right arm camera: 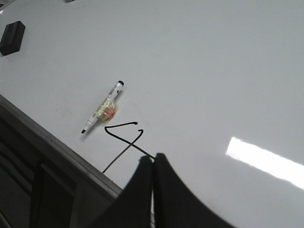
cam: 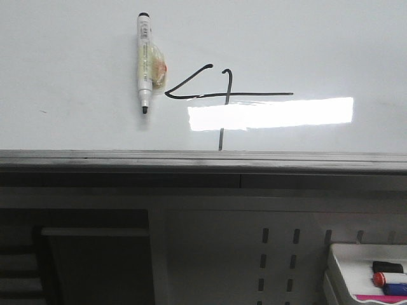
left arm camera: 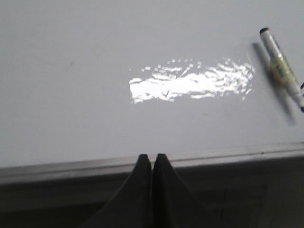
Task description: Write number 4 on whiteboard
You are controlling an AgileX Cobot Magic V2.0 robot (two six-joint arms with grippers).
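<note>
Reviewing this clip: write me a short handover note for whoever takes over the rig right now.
Left gripper: shut, empty, near the board's edge rail.
Right gripper: shut, empty, to the right of the drawn strokes.
The marker lies uncapped on the whiteboard, just left of the number 4.
Done: the 4 is drawn, with slanted, horizontal and vertical strokes.
Left: probably nothing but putting the marker away; a tray of markers sits lower right.

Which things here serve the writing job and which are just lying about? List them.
Job:
- number 4
- whiteboard
- marker lying on the board

Lying about:
- tray of spare markers
</note>
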